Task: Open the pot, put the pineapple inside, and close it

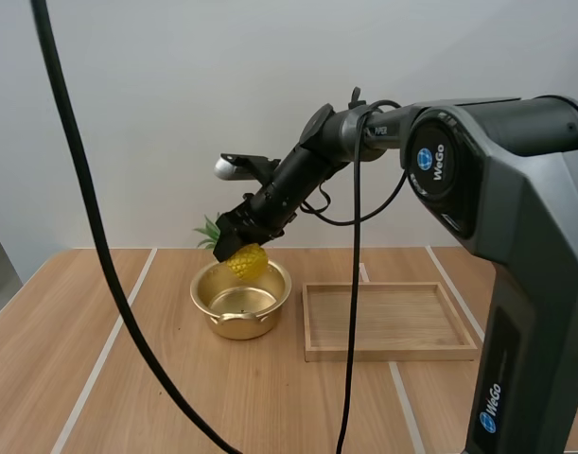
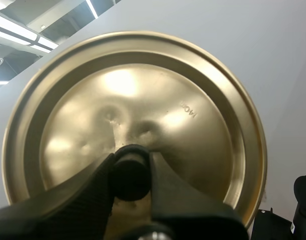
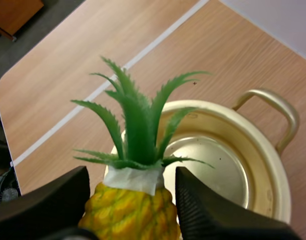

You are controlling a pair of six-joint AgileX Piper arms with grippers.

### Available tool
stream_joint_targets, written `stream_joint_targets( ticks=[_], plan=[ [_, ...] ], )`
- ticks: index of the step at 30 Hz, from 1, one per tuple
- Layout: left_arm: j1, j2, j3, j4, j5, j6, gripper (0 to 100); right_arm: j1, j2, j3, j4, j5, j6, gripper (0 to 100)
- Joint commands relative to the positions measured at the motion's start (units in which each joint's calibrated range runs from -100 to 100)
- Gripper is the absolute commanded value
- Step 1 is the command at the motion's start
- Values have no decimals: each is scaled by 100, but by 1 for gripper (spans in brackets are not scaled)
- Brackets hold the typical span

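Pineapple (image 1: 246, 261), yellow with green crown, hangs tilted just above open golden pot (image 1: 239, 326), over far rim, leaves toward far left. Right gripper (image 1: 234, 238) fingers pinch fruit body from both sides. Pot stands lidless on wooden table (image 1: 71, 359). Wooden tray (image 1: 393, 352) just beside pot, to right. Left gripper (image 2: 131, 161) fingers pinch black knob (image 2: 130, 180) of golden lid (image 2: 142, 90), held up in air.

Item count: one golden pot (image 1: 234, 326), one golden lid (image 2: 142, 115), one pineapple (image 1: 247, 261) with one leafy green crown (image 3: 137, 125), one wooden tray (image 1: 393, 354) at 3 o'clock from the pot, and one wooden desk (image 1: 175, 397).
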Motion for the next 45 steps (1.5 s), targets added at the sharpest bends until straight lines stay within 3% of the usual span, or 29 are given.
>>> stream_joint_targets(
  ticks=[1, 13, 30, 32, 37, 40, 43, 45],
  plan=[
    [-3, -29, -31, 25, -127, 5, 0, 9, 222, -25, -287, -92, -45, 0],
    [-3, 6, -31, 4, -145, 5, 0, 9, 906, -25, -539, -833, -59, 0],
    [-3, 6, -31, 6, -128, 36, 0, 9, 1173, -25, -727, -642, 90, 0],
    [-3, 6, -31, 6, -128, 36, 0, 9, 1173, -25, -787, -572, 99, 10],
    [-3, 6, -31, 6, -128, 36, 0, 9, 1098, -38, -887, -233, 85, 61],
    [-3, 6, -31, 6, -128, 36, 0, 9, 894, -48, -887, -268, 69, 84],
    [-3, 6, -31, 6, -128, 36, 0, 9, 590, -100, -875, -368, 50, 94],
    [-3, 6, -31, 6, -128, 36, 0, 9, 370, -165, -875, -368, 50, 96]
  ],
)
